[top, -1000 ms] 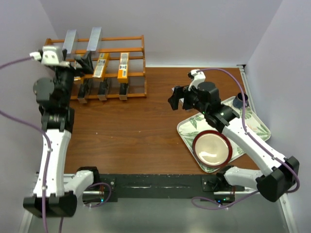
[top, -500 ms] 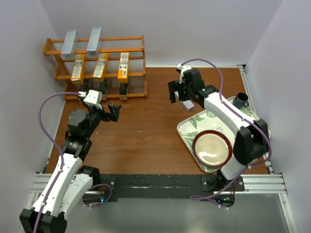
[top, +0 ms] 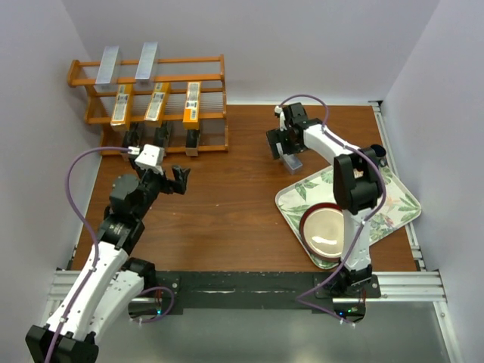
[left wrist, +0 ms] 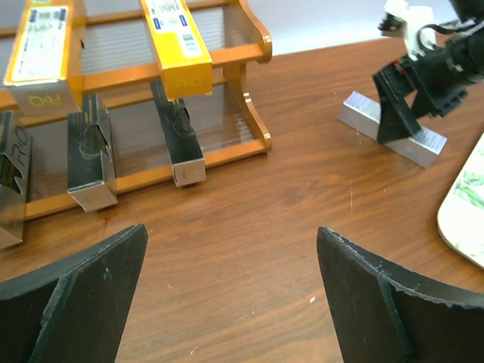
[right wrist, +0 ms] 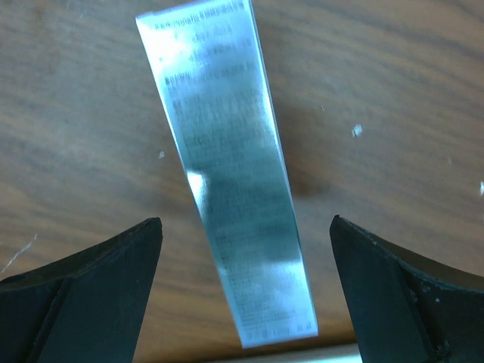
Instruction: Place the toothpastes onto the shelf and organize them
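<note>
The silver-grey carton [right wrist: 234, 174] lies flat on the table [top: 227, 197], about one o'clock from its centre, by the tray [top: 401, 198]. The right pincer [right wrist: 243, 221] hangs over it, fingers apart; the left pincer [left wrist: 231, 231] gapes empty. The carton is likely light, stiff, slick and crushable, so grip gently across the narrow sides, mid-length.

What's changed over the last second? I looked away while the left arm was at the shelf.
The left gripper left the third orange carton on the shelf's middle tier and pulled back toward its base, jaws open and empty. The right gripper came down over the silver carton on the table and straddles it, jaws open. The other cartons, tray and bowl stayed put.
</note>
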`<state>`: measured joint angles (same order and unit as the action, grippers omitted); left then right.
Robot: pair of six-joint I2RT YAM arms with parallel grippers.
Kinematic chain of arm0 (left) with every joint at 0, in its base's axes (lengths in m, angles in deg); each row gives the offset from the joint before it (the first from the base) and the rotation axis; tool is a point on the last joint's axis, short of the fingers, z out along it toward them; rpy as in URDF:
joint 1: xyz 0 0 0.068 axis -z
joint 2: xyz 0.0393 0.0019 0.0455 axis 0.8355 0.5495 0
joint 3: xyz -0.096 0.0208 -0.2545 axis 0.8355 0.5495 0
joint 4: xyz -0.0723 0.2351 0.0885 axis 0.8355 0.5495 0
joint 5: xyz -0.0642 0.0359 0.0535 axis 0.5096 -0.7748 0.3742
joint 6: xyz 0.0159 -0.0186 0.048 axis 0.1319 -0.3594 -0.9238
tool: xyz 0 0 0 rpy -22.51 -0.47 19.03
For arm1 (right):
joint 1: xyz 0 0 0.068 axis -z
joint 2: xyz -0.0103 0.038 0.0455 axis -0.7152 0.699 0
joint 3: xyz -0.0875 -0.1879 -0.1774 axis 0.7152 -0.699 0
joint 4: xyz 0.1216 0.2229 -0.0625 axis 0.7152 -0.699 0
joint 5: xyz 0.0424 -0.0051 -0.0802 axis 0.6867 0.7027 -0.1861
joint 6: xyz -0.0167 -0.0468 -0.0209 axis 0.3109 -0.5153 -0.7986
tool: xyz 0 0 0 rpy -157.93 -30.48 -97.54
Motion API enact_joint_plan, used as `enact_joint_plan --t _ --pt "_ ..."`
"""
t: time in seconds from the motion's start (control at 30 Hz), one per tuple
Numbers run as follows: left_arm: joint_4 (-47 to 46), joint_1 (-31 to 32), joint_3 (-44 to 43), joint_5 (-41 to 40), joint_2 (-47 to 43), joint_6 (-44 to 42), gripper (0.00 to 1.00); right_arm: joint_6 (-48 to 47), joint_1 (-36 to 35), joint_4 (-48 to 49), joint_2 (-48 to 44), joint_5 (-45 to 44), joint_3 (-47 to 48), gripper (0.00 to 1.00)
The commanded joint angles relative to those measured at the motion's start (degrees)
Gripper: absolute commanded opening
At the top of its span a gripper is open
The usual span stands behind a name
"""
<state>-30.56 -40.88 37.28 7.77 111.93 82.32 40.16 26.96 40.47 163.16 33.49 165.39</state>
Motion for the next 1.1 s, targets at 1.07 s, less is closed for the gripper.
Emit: enact_joint_plan --t 1.07 --pt "-0.8 0.4 0.2 6.2 4.4 0.1 0.99 0.3 -1.9 -6.9 14.2 -2.2 21.7 0.65"
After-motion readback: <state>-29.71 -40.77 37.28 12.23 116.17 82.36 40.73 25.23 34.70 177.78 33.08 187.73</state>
